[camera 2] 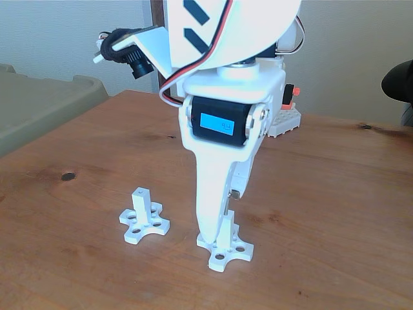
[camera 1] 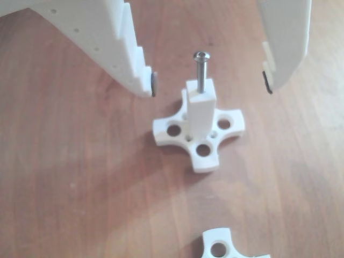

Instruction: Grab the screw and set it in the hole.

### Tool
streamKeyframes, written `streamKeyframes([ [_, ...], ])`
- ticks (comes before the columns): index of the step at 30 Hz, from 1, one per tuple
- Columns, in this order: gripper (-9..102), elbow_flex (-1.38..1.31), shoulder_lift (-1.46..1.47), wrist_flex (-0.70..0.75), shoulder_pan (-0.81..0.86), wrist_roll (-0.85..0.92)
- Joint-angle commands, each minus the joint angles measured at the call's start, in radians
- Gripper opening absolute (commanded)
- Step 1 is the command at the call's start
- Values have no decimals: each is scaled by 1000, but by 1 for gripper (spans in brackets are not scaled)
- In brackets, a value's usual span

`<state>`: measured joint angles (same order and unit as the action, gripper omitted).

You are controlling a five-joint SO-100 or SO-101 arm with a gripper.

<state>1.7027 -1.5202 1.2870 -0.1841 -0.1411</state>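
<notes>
A silvery screw (camera 1: 201,70) stands upright, its shaft down in the hole at the top of a white post (camera 1: 200,112) with a cross-shaped base (camera 1: 200,134). In the other view my gripper (camera 1: 210,84) is open, its two white fingers apart on either side of the screw and touching neither it nor the post. In the fixed view the gripper (camera 2: 219,219) hangs straight down over that post's base (camera 2: 226,248), and the near finger hides only a little of the post.
A second white post on a cross base (camera 2: 143,216) stands to the left in the fixed view; its base lobe (camera 1: 223,248) shows at the other view's bottom edge. The wooden table (camera 2: 335,213) stretches around. A grey-green bin (camera 2: 39,106) sits far left.
</notes>
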Motion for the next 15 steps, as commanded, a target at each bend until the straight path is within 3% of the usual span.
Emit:
streamKeyframes([
  [1, 31, -72, -57, 21, -2, -12],
  [15, 35, -61, -255, 67, 51, 25],
])
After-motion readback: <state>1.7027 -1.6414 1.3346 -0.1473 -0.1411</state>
